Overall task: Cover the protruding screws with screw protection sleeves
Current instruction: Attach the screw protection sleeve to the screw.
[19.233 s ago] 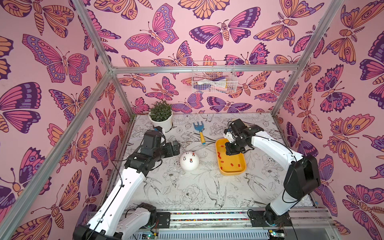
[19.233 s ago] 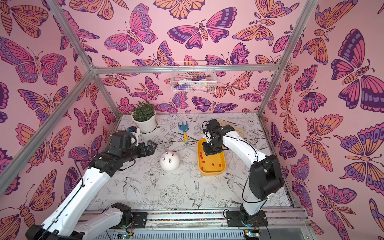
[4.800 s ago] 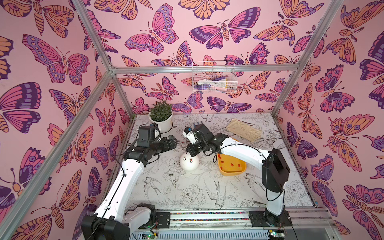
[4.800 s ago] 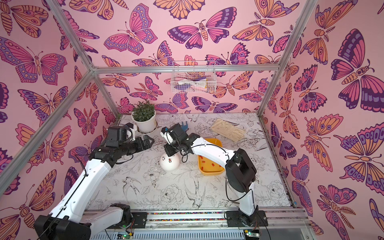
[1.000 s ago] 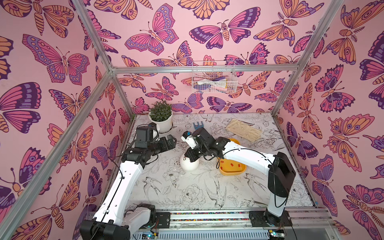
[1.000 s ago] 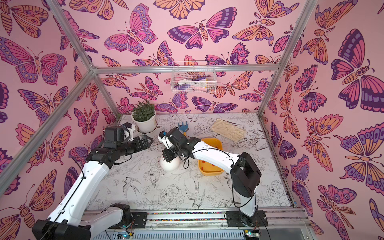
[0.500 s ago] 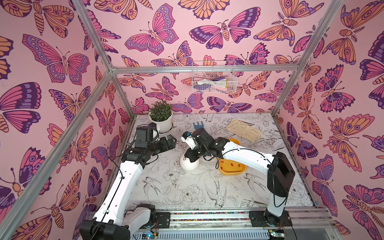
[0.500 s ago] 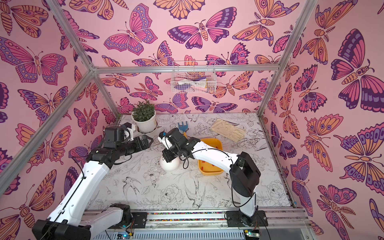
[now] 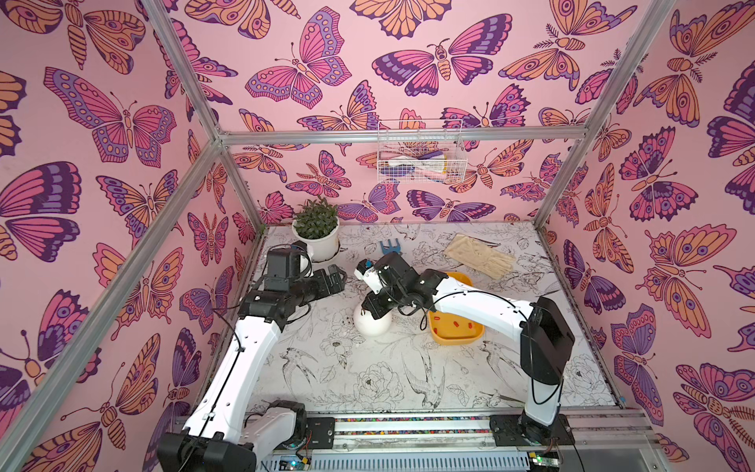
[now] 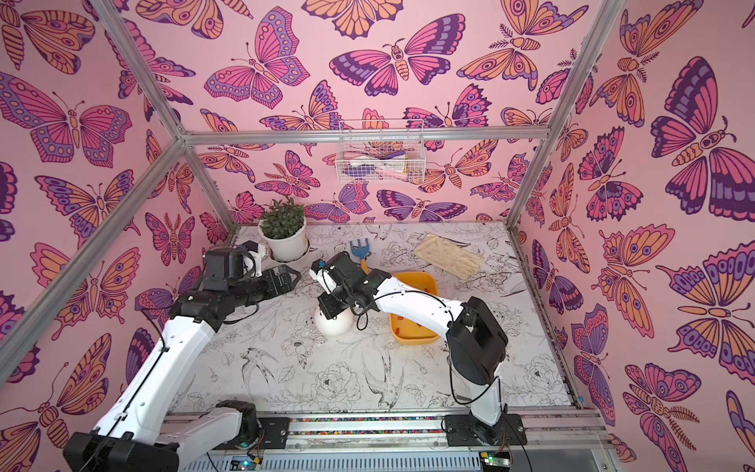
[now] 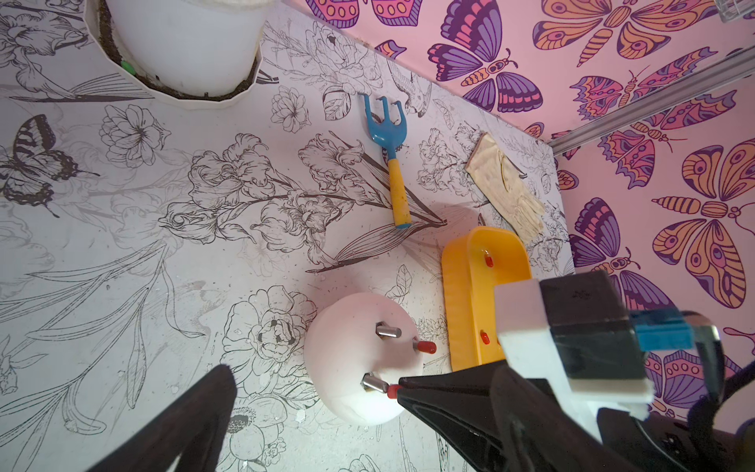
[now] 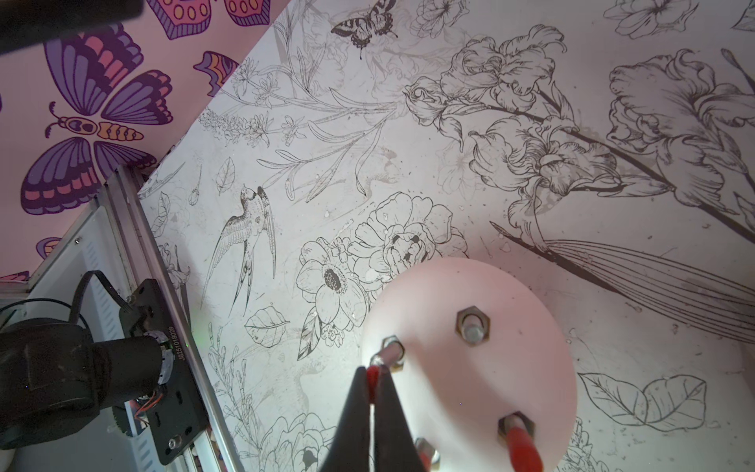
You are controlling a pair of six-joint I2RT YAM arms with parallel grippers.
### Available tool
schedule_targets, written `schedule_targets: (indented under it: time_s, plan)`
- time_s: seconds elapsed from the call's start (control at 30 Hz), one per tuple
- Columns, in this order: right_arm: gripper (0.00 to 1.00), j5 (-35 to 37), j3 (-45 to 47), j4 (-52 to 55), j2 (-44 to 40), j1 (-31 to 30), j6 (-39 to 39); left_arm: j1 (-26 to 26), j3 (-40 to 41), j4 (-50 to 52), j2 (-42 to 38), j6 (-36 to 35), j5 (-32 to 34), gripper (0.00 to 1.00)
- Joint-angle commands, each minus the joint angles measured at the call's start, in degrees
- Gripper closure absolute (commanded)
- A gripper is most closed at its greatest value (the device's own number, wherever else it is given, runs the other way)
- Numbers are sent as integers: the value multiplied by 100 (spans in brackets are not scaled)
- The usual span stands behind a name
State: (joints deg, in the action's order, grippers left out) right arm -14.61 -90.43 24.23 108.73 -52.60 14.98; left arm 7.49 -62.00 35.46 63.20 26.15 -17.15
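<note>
Red sleeve [image 12: 371,384] is meeting a bare screw [image 12: 391,352]

We are pinching the sleeve tight in our right gripper [image 12: 374,370]; it has come from the yellow tray [image 9: 457,341] and is touching the screw tip on the white dome [image 12: 510,367]. One screw is already wearing a cap [image 12: 523,447], so we think this is the second of four. Our left gripper [image 9: 338,278] is waiting wide open, apart.

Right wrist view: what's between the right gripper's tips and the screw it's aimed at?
Only the red sleeve, pinched in the shut right gripper, its front end at the tip of the bare screw. Nothing else, as the right wrist view shows.
</note>
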Motion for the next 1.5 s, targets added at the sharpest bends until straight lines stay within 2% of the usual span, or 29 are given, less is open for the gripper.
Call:
schedule_targets:
  time_s: [0.0,1.47]
  plan:
    - [93,39,-211,75,63,-5,-66,-45,30,36,-36,-40,-82,0]
    - [92,-50,-80,82,142,48,-31,-57,38,40,-70,-47,-93,0]
